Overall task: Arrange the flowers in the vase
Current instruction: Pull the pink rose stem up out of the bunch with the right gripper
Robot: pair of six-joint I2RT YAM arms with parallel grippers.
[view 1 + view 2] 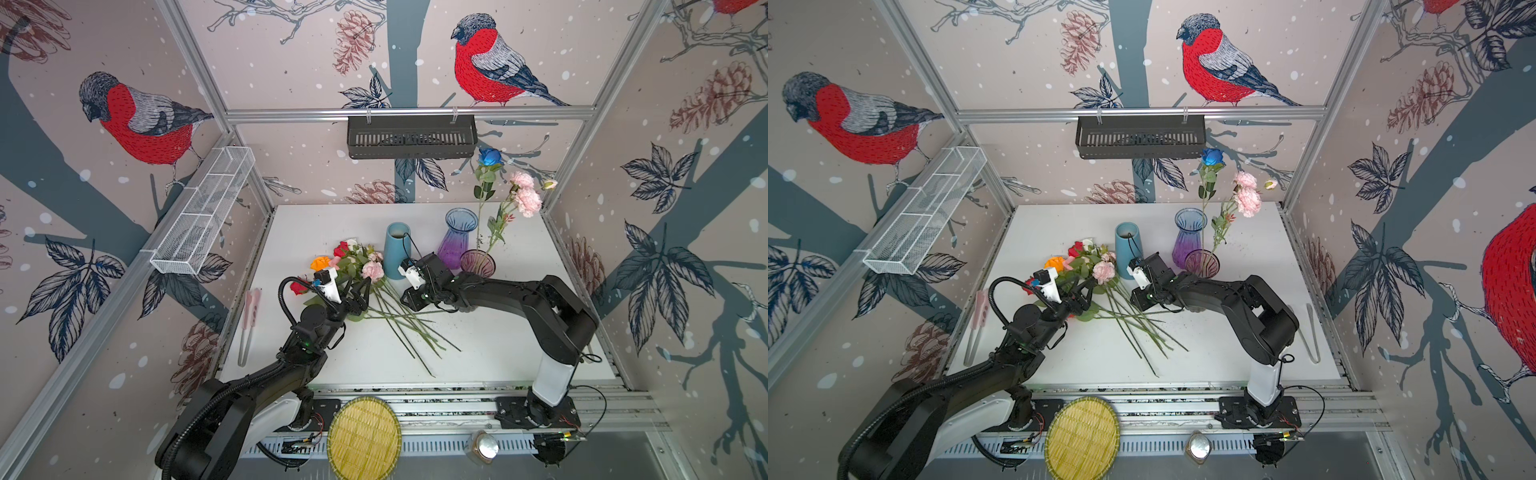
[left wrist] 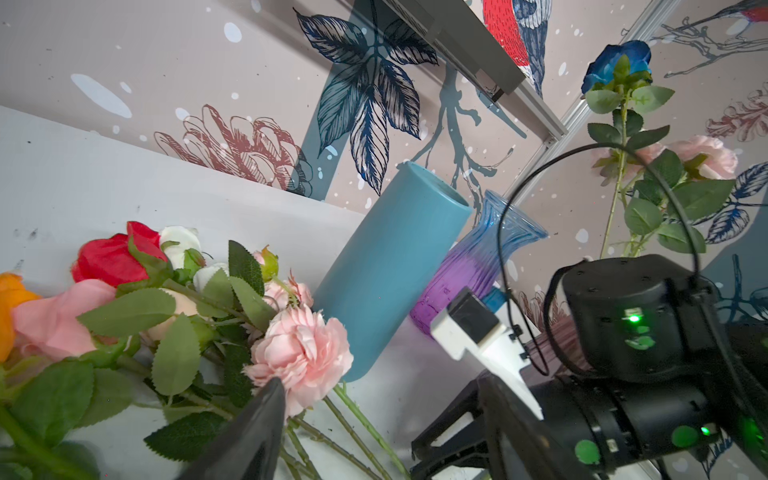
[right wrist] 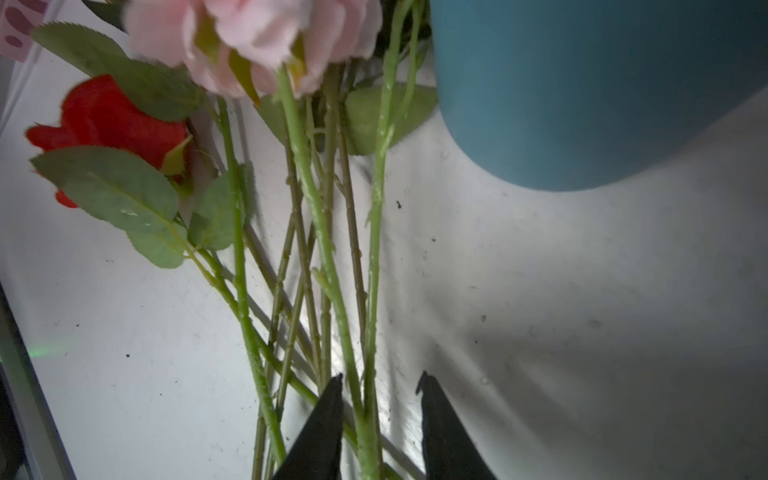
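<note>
- We are at the picking step: most of the flowers (image 1: 357, 266) lie in a loose heap on the counter (image 1: 498, 345), heads beside the blue tube vase (image 1: 397, 249), stems fanned toward us.
- A blue rose (image 1: 490, 157) and pink carnations (image 1: 527, 195) already stand in the small purple vase (image 1: 478, 262), next to the tall blue-and-purple glass vase (image 1: 459, 237).
- Our right end effector (image 3: 380, 415) is down on the stems, its jaws partly apart with a green stem (image 3: 374, 291) between them; we cannot tell if it is gripped yet.
- Our left end effector (image 1: 360, 296) hovers above the flower heap with its jaws well apart, holding nothing that we can see.
- Next we judge: pinch that one stem, lift it free of its crossed neighbours, then tip it upright over a vase mouth.
</note>
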